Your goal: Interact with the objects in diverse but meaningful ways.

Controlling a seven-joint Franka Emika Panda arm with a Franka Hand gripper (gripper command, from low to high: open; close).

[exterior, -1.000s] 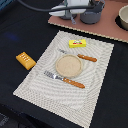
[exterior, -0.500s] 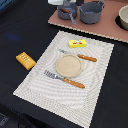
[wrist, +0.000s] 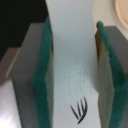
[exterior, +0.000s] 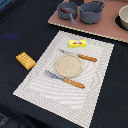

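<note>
In the wrist view my gripper [wrist: 72, 75] is shut on the white fish [wrist: 70, 45], which fills the gap between the green pads [wrist: 43, 85] and carries black fin marks. The arm does not show in the exterior view. There, a round tan plate [exterior: 68, 65] lies on the striped placemat [exterior: 40, 85]. An orange-handled knife [exterior: 80, 56] is behind the plate and an orange-handled fork [exterior: 65, 80] in front. The yellow butter block [exterior: 77, 43] rests near the mat's far edge. The golden bread loaf [exterior: 25, 60] lies off the mat on the exterior view's left.
A pink board [exterior: 100, 27] at the back carries two grey pots [exterior: 67, 10] [exterior: 92, 11] and a pale bowl [exterior: 123, 17]. The table around the placemat is dark.
The arm, seen over the pots at the top of the exterior view a second ago, has left that view. The items on the mat have not moved.
</note>
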